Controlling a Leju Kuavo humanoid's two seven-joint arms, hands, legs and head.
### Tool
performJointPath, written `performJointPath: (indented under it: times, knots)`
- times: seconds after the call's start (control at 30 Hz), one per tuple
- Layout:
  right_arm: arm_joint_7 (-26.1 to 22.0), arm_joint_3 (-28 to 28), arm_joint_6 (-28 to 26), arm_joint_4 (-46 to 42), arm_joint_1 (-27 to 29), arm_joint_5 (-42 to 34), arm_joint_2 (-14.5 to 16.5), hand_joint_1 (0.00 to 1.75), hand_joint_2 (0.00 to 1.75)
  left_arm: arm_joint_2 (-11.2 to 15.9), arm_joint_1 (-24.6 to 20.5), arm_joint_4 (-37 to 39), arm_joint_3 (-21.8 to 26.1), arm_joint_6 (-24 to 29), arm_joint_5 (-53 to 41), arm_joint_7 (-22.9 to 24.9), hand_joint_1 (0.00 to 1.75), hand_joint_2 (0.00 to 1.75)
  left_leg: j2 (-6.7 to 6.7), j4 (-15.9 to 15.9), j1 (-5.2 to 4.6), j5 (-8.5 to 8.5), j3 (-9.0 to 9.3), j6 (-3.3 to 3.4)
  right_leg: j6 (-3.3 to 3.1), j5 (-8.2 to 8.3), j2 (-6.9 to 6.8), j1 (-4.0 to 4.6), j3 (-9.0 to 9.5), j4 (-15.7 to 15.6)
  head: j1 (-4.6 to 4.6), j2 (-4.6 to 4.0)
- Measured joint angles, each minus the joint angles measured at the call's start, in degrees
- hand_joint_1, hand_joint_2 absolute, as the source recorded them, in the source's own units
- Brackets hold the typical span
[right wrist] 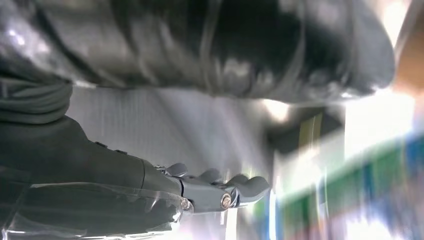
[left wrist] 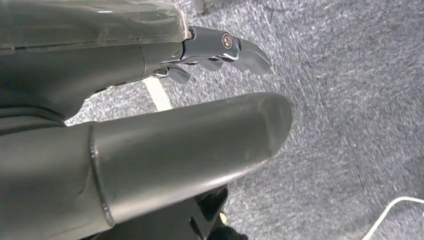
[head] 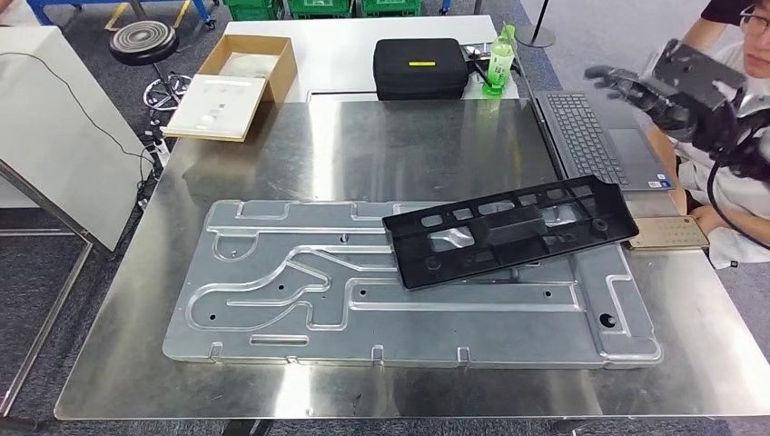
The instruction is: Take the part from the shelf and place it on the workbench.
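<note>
Black plastic part (head: 510,230) lies askew on the aluminium plate (head: 272,291), overhanging its right edge; a nudge could slide it. Both hands, right (head: 649,89) and left (left wrist: 220,50), hold nothing, fingers apart.

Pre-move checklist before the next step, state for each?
1. Black part on the workbench: ok, it lies across the grey metal plate.
2. Part released: ok, neither hand touches it.
3. Right hand clear: ok, raised above the laptop, fingers spread, holding nothing.
4. Left hand clear: ok, hanging over the carpet, holding nothing.
5. Part lying stable: cannot tell, one end overhangs the plate's edge.
6. Person clear of the right arm: not ok, seated close beside it.
</note>
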Motion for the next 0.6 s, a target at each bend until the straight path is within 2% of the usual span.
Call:
performJointPath:
  times: [0.07, 0.1, 0.13, 0.17, 0.23, 0.3, 0.33, 0.4, 0.43, 0.47, 0.5, 0.53, 0.6]
  knots:
    - [-6.46, -5.34, -21.82, -5.0, 9.54, 15.79, 4.76, 0.0, 0.0, -0.14, 0.33, 0.01, 0.0, 0.32, 0.19, -0.29, 0.0, 0.0, 0.08, -6.82, 0.19, 3.62, 3.59, 0.05, -0.02, -0.13, 0.4, 0.07, 0.4, 0.0, 0.01, 0.0]
    - [-7.7, -9.26, -29.61, -8.39, 14.2, 22.76, 7.79, 0.0, 0.0, -0.2, 0.41, 0.01, -0.01, 0.52, 0.21, -0.41, 0.0, 0.0, 0.07, -10.05, 0.07, 4.7, 5.17, 0.15, 0.09, -0.15, 0.73, 0.07, 0.43, 0.02, -0.01, 0.0]
    - [-8.38, -13.45, -34.62, -12.06, 18.46, 28.3, 10.82, 0.0, 0.0, -0.25, 0.41, 0.01, -0.01, 0.75, 0.25, -0.53, 0.0, 0.0, 0.0, -12.35, -0.08, 5.23, 6.25, 0.33, 0.33, -0.14, 0.99, 0.0, 0.37, 0.03, -0.04, 0.0]
    - [-8.58, -17.43, -36.33, -15.77, 21.79, 32.14, 13.4, 0.0, 0.0, -0.33, 0.36, 0.01, -0.02, 0.95, 0.31, -0.67, 0.0, 0.0, -0.19, -13.1, -0.3, 5.02, 6.48, 0.56, 0.68, -0.12, 1.0, -0.06, 0.27, -0.05, -0.05, 0.0]
    - [-8.28, -23.42, -33.95, -21.99, 27.31, 35.52, 16.67, 0.0, 0.0, -0.47, 0.62, 0.01, -0.02, 1.14, 0.49, -0.88, 0.0, 0.0, -0.83, -13.69, -0.34, 5.33, 6.59, 1.16, 1.46, -0.12, 0.56, -0.04, 0.41, -0.35, -0.06, 0.0]
    - [-8.05, -28.08, -30.81, -26.64, 31.28, 36.76, 19.0, 0.0, 0.0, -0.57, 1.08, 0.01, -0.02, 1.15, 0.59, -1.03, 0.0, 0.0, -1.24, -14.44, -0.09, 5.85, 6.85, 1.77, 1.88, -1.15, 0.13, -0.05, 0.21, 0.59, -0.02, 0.0]
    - [-8.07, -29.99, -30.05, -28.16, 32.46, 36.9, 19.92, 0.0, 0.0, -0.61, 1.23, 0.01, -0.02, 1.17, 0.61, -1.08, 0.0, 0.0, -1.23, -14.75, 0.0, 6.07, 6.92, 2.06, 1.98, -2.53, 0.1, -0.05, -0.72, 2.66, 0.0, 0.0]
    - [-8.25, -33.25, -29.21, -30.35, 34.21, 37.11, 21.37, 0.0, 0.0, -0.61, 1.32, 0.01, -0.01, 1.23, 0.65, -1.13, 0.0, 0.0, -1.14, -14.86, -0.18, 6.15, 6.88, 2.41, 2.06, -6.08, 0.12, -0.12, -4.02, 9.53, 0.02, 0.0]
    - [-8.59, -34.56, -29.15, -31.13, 35.09, 37.57, 21.95, 0.0, 0.0, -0.61, 1.35, 0.01, -0.01, 1.25, 0.67, -1.13, 0.0, 0.0, -1.09, -14.83, -0.29, 6.12, 6.86, 2.49, 2.11, -7.31, 0.13, -0.12, -5.64, 12.85, 0.01, 0.0]
    - [-9.12, -35.62, -29.39, -31.81, 36.02, 38.58, 22.47, 0.0, 0.0, -0.61, 1.38, 0.01, 0.0, 1.25, 0.67, -1.13, 0.0, 0.0, -1.06, -14.78, -0.38, 6.08, 6.86, 2.55, 2.12, -7.48, 0.13, -0.12, -6.51, 14.58, 0.02, 0.0]
    - [-9.78, -36.48, -30.04, -32.5, 36.93, 40.41, 22.97, 0.0, 0.0, -0.61, 1.42, 0.01, 0.0, 1.24, 0.64, -1.13, 0.0, 0.0, -1.05, -14.72, -0.45, 6.02, 6.87, 2.59, 2.05, -6.6, 0.12, -0.1, -6.38, 14.23, 0.01, 0.0]
    - [-10.41, -37.14, -31.11, -33.31, 37.8, 43.03, 23.49, 0.0, 0.0, -0.61, 1.45, 0.01, 0.0, 1.24, 0.62, -1.12, 0.0, 0.0, -1.05, -14.65, -0.5, 5.96, 6.89, 2.57, 1.86, -4.87, 0.12, -0.05, -5.17, 11.77, 0.01, 0.0]
    - [-11.2, -38.11, -34.1, -35.5, 39.59, 49.48, 24.71, 0.0, 0.0, -0.65, 1.47, 0.01, -0.02, 1.26, 0.55, -1.13, 0.0, 0.0, -1.06, -14.42, -0.66, 5.74, 6.89, 2.38, 1.19, -1.5, 0.06, 0.33, -1.36, 4.17, 0.01, 0.0]
